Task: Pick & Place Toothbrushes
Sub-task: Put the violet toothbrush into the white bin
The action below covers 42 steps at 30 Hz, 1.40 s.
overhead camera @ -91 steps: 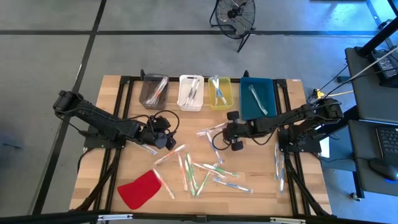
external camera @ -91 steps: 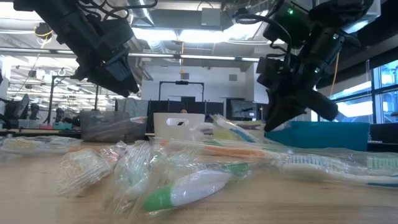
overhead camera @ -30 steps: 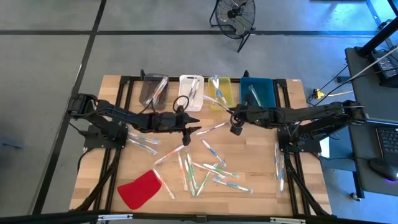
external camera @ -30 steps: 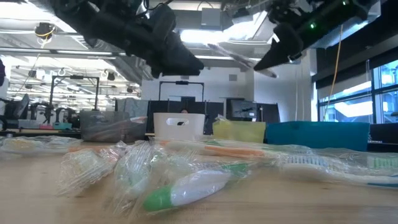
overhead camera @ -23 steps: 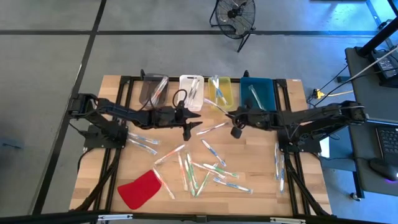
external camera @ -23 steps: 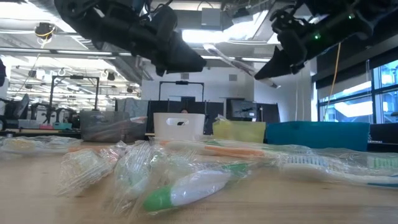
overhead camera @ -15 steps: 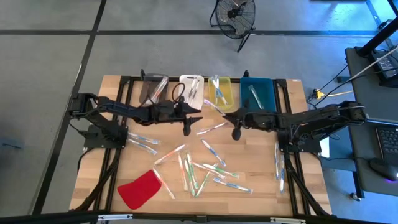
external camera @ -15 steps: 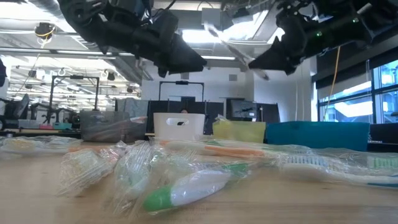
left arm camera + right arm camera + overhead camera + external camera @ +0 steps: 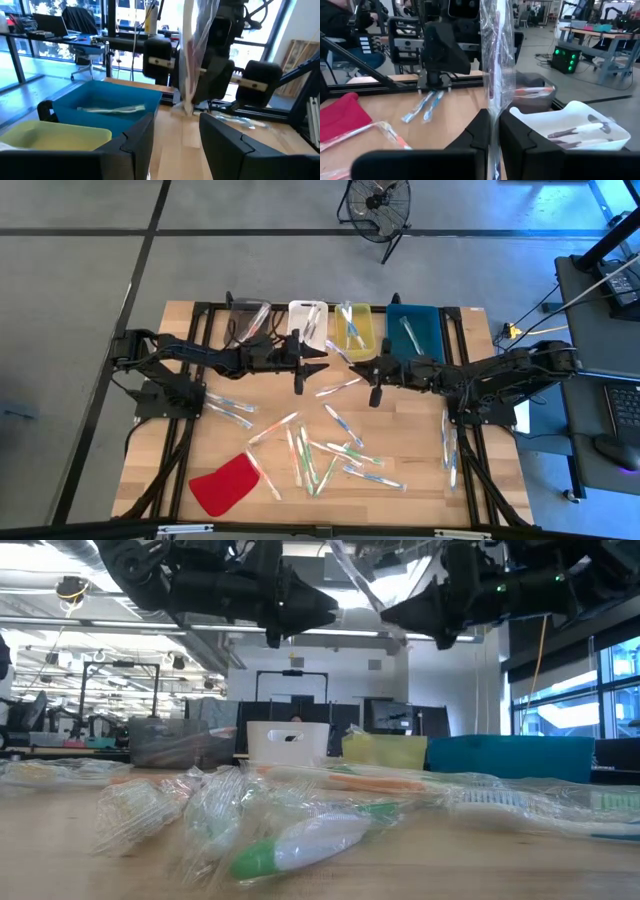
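**Mid-air with a wrapped brush, bins just ahead**

Right now the right gripper [image 9: 374, 376] is clamped on a wrapped toothbrush [image 9: 496, 75], its two fingers [image 9: 480, 131] pinched close together on the clear sleeve. It hangs above the tabletop just short of the far edge, in front of the yellow bin [image 9: 355, 328] and the blue bin [image 9: 425, 332]. In the right wrist view the brush stands up out of the fingers, held near one end, so most of its length is free.

Facing it, the left gripper [image 9: 301, 367] hovers in front of the white bin [image 9: 308, 327] with its fingers [image 9: 135, 142] apart and nothing between them; the grey bin [image 9: 246, 327] sits beside the white one along the far edge. Each bin already holds a brush or two.

Outward from there, the loose toothbrushes [image 9: 330, 452] lie scattered over the middle of the tabletop toward the near edge, a few more by the left arm's base and along the right edge. A red cloth [image 9: 227, 484] lies at the near left corner.

Judging by looks, each brush is light and stiff, but its film wrapper is slick and crinkly, so a pinch on film alone could slide. Taking hold across the handle's middle, through the wrap, seems safest; the end grip here lets the brush swing.
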Each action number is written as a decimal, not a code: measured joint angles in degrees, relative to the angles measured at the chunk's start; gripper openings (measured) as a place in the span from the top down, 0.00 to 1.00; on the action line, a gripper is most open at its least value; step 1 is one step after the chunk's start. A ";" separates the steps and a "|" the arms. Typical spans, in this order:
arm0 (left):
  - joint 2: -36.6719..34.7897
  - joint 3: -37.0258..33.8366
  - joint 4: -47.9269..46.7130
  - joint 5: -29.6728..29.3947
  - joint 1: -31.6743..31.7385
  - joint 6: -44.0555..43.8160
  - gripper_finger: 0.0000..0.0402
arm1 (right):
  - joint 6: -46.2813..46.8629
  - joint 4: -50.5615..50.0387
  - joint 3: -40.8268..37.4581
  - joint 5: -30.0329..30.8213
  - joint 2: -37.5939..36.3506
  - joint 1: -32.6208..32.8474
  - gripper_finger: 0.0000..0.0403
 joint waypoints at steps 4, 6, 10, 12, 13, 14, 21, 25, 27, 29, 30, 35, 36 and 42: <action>0.00 0.00 0.00 0.00 0.00 0.00 0.62 | 0.31 3.80 0.00 -0.04 4.58 0.02 0.91; 0.00 0.00 -0.01 0.00 0.00 0.03 0.62 | 0.51 5.28 0.00 -0.03 6.59 -0.01 0.91; 0.00 0.00 0.00 0.00 0.02 -0.77 0.62 | 0.60 7.79 0.00 -0.04 9.71 -0.09 0.94; 0.00 0.00 0.20 -0.01 0.04 -1.19 0.62 | 0.71 8.94 0.00 -0.04 10.97 -0.09 0.94; 0.00 0.00 0.49 0.00 0.04 -1.26 0.62 | 0.71 9.41 0.00 -0.04 11.56 -0.09 0.93; 0.00 0.00 1.00 -0.01 0.04 -1.38 0.62 | 0.71 9.86 0.00 -0.04 12.16 -0.09 0.92; 0.00 0.00 4.03 0.00 0.04 -2.82 0.62 | 1.76 12.24 0.02 -1.51 14.27 -0.09 0.93; 0.00 0.00 3.89 0.31 0.04 -2.63 0.62 | 1.88 12.61 0.02 -1.49 14.41 -0.09 0.93; 0.00 0.00 4.05 0.33 0.04 -2.04 0.62 | 2.02 12.87 0.02 -1.49 14.41 -0.09 0.92; 0.00 0.00 4.91 0.33 0.04 -1.99 0.62 | 2.02 13.36 0.02 -1.49 14.41 -0.09 0.91; 0.00 0.00 5.50 0.35 0.04 -1.95 0.62 | 2.02 13.66 0.02 -1.49 14.41 -0.09 0.91; 0.00 0.00 7.26 0.39 0.04 -0.80 0.68 | 2.00 13.67 0.02 -1.51 14.41 -0.09 0.93; 0.00 0.00 7.28 0.39 0.04 -0.76 0.70 | 2.00 13.67 0.02 -1.51 14.41 -0.09 0.94; 0.00 0.00 7.26 0.44 0.04 -0.70 0.82 | 2.29 13.67 0.02 -1.48 14.41 -0.11 0.91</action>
